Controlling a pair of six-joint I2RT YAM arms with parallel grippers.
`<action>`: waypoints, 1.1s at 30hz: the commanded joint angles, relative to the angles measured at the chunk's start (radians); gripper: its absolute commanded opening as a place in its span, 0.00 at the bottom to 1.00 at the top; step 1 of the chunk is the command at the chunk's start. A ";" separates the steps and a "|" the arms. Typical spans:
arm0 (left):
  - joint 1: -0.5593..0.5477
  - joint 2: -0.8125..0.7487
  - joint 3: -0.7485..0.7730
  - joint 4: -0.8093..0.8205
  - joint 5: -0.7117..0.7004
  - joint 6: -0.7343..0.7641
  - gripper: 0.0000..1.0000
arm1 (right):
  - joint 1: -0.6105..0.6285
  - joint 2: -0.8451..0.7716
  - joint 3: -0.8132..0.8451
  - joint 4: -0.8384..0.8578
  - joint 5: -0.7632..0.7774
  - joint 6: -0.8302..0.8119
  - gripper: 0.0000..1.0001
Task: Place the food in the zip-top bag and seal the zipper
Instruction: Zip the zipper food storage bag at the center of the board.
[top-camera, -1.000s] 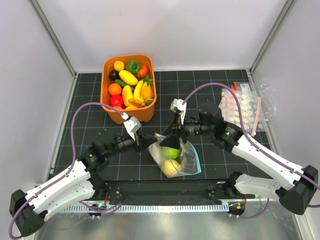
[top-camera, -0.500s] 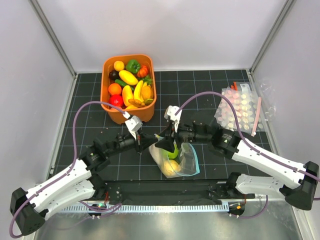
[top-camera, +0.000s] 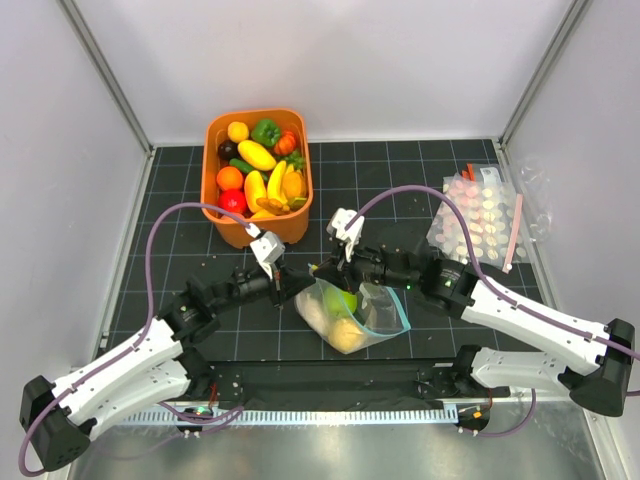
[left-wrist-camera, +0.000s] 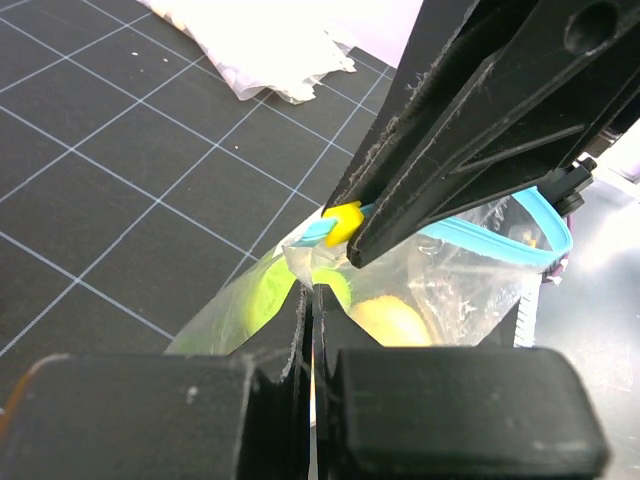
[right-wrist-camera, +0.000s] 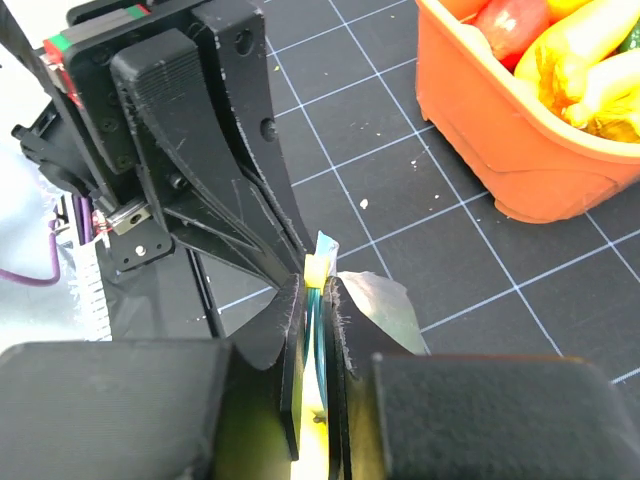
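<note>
The clear zip-top bag (top-camera: 380, 318) lies just in front of the arms, with a green apple (top-camera: 346, 300) and a yellow lemon (top-camera: 346, 334) of the food inside it. My left gripper (top-camera: 300, 288) is shut on the bag's left corner (left-wrist-camera: 300, 268). My right gripper (top-camera: 325, 272) reaches in from the right, jaws pressed together on the teal zipper (right-wrist-camera: 322, 310) beside its yellow slider (right-wrist-camera: 317, 268). In the left wrist view the zipper (left-wrist-camera: 500, 245) curves away behind the right fingers (left-wrist-camera: 470, 150), and the apple (left-wrist-camera: 262, 296) and lemon (left-wrist-camera: 392, 320) show through the plastic.
An orange basket (top-camera: 214, 205) with several more toy fruits and vegetables stands at the back left, close behind the grippers. Crinkled clear packs with pink dots (top-camera: 480, 220) lie at the right. Cage walls enclose the black grid mat.
My right gripper slid left along the bag's top edge to its left end and closed on the zipper. The bag's mouth pulled taut and shifted a little. The left arm held still.
</note>
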 joint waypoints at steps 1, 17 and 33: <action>0.002 -0.015 0.035 0.025 0.005 -0.006 0.00 | 0.006 -0.020 0.027 0.043 0.034 0.002 0.10; 0.002 -0.082 -0.015 0.102 0.037 -0.032 0.58 | 0.006 -0.025 0.033 0.011 -0.123 -0.016 0.01; 0.002 0.022 0.018 0.116 0.149 -0.049 0.59 | 0.006 -0.092 -0.007 0.049 -0.121 -0.007 0.01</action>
